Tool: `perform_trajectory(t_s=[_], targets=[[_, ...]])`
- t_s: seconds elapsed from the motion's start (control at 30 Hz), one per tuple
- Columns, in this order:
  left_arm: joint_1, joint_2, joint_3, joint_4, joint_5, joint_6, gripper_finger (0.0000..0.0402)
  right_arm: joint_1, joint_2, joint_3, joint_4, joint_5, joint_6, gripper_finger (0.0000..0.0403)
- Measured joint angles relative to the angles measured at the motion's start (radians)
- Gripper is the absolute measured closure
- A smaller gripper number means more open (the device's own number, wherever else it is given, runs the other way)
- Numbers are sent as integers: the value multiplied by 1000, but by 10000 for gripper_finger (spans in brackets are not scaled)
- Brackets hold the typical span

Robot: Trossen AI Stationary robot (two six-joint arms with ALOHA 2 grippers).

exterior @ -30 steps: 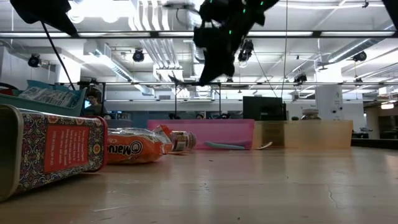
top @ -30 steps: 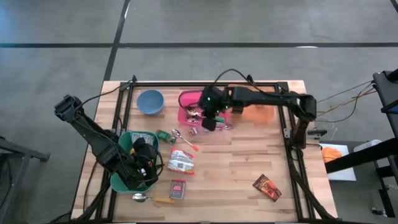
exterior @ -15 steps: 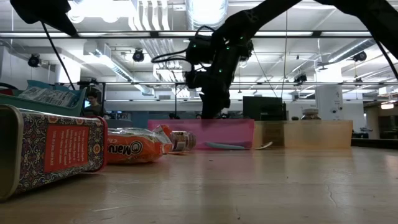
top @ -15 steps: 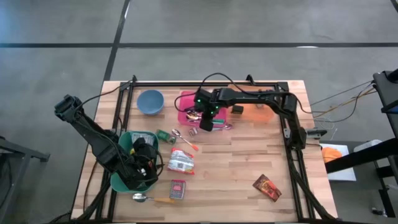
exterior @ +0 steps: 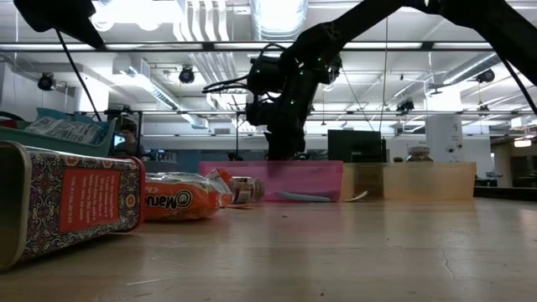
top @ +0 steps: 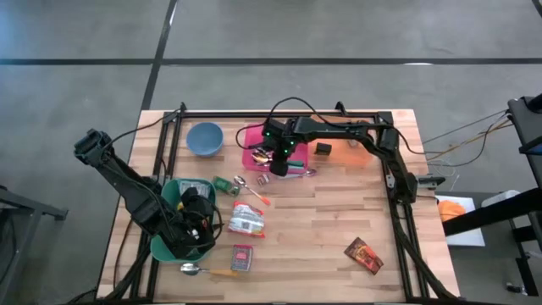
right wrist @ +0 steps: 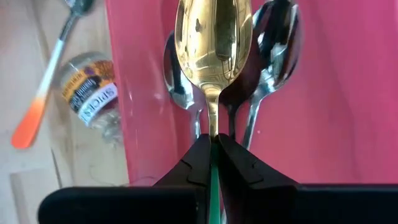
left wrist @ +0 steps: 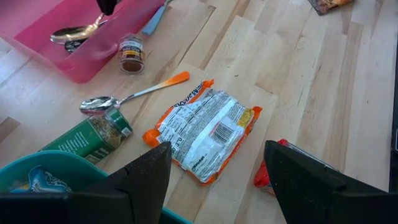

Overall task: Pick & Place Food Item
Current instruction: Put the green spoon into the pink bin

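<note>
My right gripper is shut on a gold spoon and stands over the pink tray at the table's far middle; the same gripper reaches the tray's rim in the low view. Silver spoons lie in the tray. My left gripper waits open above the teal bowl at the near left. An orange-and-white food packet lies flat on the table beyond its fingers, touched by nothing. My right gripper pinches the gold spoon by its thin neck, just behind the bowl, between its two fingertips. The fingers come steeply from above and lie along the spoon. The spoon's bowl sticks out past the fingertips, down into the pink tray; whether it touches the tray I cannot tell.
A spice jar, an orange-handled spoon and a green-labelled spice jar lie near the tray. A blue bowl and an orange container stand at the far side. A red tin and a brown packet lie nearer.
My right gripper has sunk from well above the table down to the pink tray, shifting slightly toward the table's left and tipping steeper. It has stayed shut. My left arm has kept still.
</note>
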Motion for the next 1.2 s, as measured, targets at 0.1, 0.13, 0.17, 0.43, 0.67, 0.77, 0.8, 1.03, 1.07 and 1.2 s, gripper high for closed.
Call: perform_trajectory(t_s=[0.1, 0.13, 0.17, 0.43, 0.67, 0.77, 0.8, 1.03, 1.07, 1.2], targets=[[0, 0, 0, 0, 0, 0, 144, -1, 12, -1, -2, 0, -7, 390], [0, 0, 0, 0, 0, 0, 144, -1, 13, -1, -3, 0, -8, 390], [0, 0, 0, 0, 0, 0, 144, -2, 14, -1, -4, 0, -8, 390], [0, 0, 0, 0, 0, 0, 144, -3, 17, -1, -3, 0, -19, 390], [0, 0, 0, 0, 0, 0, 144, -3, 17, -3, -3, 0, -13, 390], [0, 0, 0, 0, 0, 0, 144, -3, 17, -6, -9, 0, -9, 390], [0, 0, 0, 0, 0, 0, 144, -3, 17, -8, -9, -1, -8, 390], [0, 0, 0, 0, 0, 0, 144, -3, 17, -39, -7, -3, -7, 390], [0, 0, 0, 0, 0, 0, 144, -3, 17, -46, -5, -3, -7, 390], [0, 0, 0, 0, 0, 0, 144, -2, 17, -62, 9, -4, -7, 390]])
